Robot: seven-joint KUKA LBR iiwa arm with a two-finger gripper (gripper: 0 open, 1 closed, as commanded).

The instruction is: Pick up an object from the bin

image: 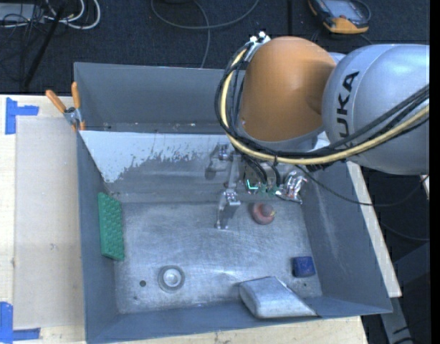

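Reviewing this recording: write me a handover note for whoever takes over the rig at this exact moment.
Gripper: low over the floor of the grey metal bin, upper middle; grip cannot be told.
Things: small reddish-brown round lump just right of the gripper; small blue cube lower right; grey flat wedge at the near wall; round silver disc lower left; green studded flat block by the left wall.
Done: arm is down in the bin.
Left: grasp one thing and lift it out.

The only legible writing is the dark block letters "UKA", running sideways on the silver-grey rounded arm housing (378,99) at about two o'clock, just beside the smooth orange dome-shaped cover (284,84). Nothing else is readable.
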